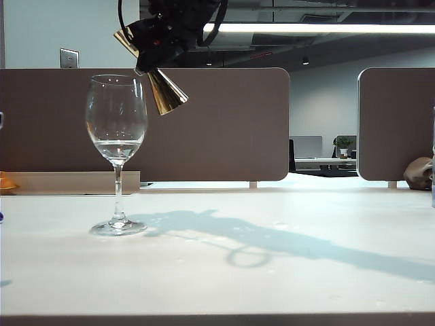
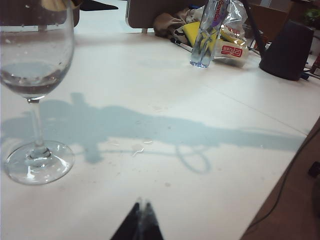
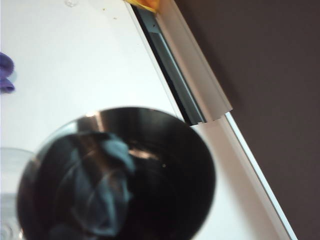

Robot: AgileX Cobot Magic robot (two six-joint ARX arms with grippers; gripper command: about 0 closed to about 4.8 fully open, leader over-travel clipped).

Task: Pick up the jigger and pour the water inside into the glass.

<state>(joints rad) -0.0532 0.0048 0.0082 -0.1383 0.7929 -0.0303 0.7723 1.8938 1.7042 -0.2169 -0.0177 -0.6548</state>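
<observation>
The bench (image 1: 285, 272) runs bare along the near edge, crossed by a long arm shadow. On its left stands the glass (image 1: 117, 146), upright, with a little water (image 1: 117, 147) in the bowl. Above and just right of its rim, the right tool (image 1: 153, 42) holds the jigger (image 1: 163, 89) clamped at its waist, the long axis tilted, one mouth pointing down and right, the other up and left. The left tool (image 2: 142, 222) sits low over the near bench, right of the glass's foot, its tips pressed together.
</observation>
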